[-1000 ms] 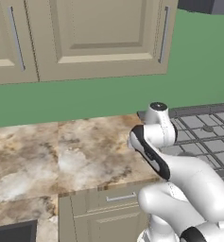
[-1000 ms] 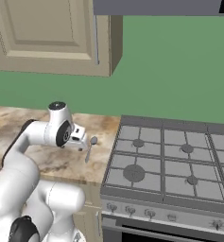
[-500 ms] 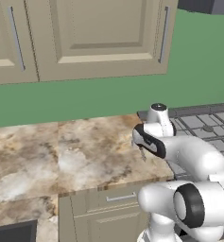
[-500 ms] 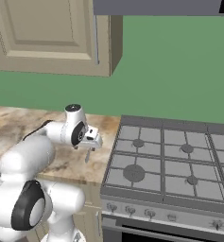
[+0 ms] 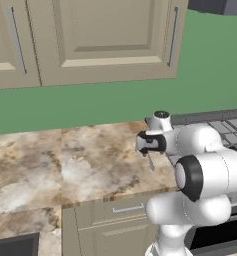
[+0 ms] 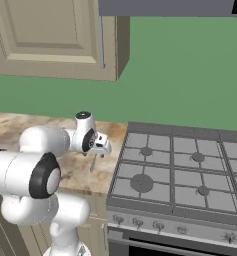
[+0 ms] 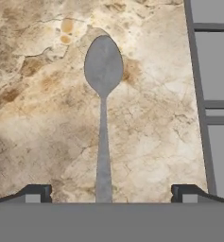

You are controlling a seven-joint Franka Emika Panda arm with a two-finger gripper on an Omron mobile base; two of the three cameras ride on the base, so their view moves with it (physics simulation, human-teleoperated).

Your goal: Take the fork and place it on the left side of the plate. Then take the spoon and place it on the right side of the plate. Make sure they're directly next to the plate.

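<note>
The grey metal spoon (image 7: 103,118) lies flat on the marbled countertop (image 7: 42,118), its oval bowl toward the top of the hand view and its handle running down between my fingertips. My gripper (image 7: 111,193) hovers over the handle end, open wide, with a dark fingertip (image 7: 38,193) on each side and nothing held. From the base cameras the spoon (image 5: 151,161) (image 6: 92,163) shows just below the gripper (image 5: 144,145) (image 6: 102,147), close to the stove's left edge. The fork and the plate are out of view.
The stove (image 6: 180,165) (image 5: 225,130) with dark grates borders the counter on the right; its edge (image 7: 198,94) runs close beside the spoon. Beige wall cabinets (image 5: 100,35) hang above. The counter (image 5: 65,165) stretches away to the left, with its front edge near.
The arm has swung its elbow out and the hand has shifted slightly toward the spoon and lower. The jaws stayed open. The spoon has not moved.
</note>
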